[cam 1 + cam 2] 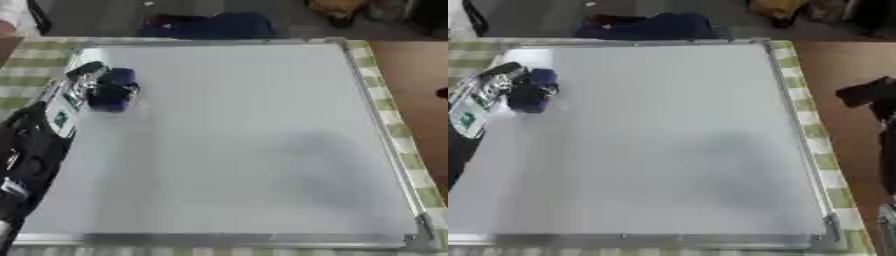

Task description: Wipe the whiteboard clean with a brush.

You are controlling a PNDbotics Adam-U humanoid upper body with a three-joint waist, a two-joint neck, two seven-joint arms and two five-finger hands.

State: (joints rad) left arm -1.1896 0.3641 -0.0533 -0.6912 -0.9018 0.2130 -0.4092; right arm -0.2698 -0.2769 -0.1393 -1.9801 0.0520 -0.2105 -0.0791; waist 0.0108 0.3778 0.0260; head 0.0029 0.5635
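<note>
Whiteboard's (245,150) near frame edge is lying closest; brush (114,90) is sitting at ten o'clock.
Left hand (87,87) is curling round the brush, a faint grey smudge (311,165) lying toward four o'clock; right hand's (868,92) fingers cannot be told.

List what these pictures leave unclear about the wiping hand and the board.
- Brush: a dark blue blur in the left hand; its shape is unreadable in both views.
- Right hand: cut by the right eye view's edge; fingers unreadable.
- Whiteboard: faint grey smudge, marks or shadow unclear.
</note>
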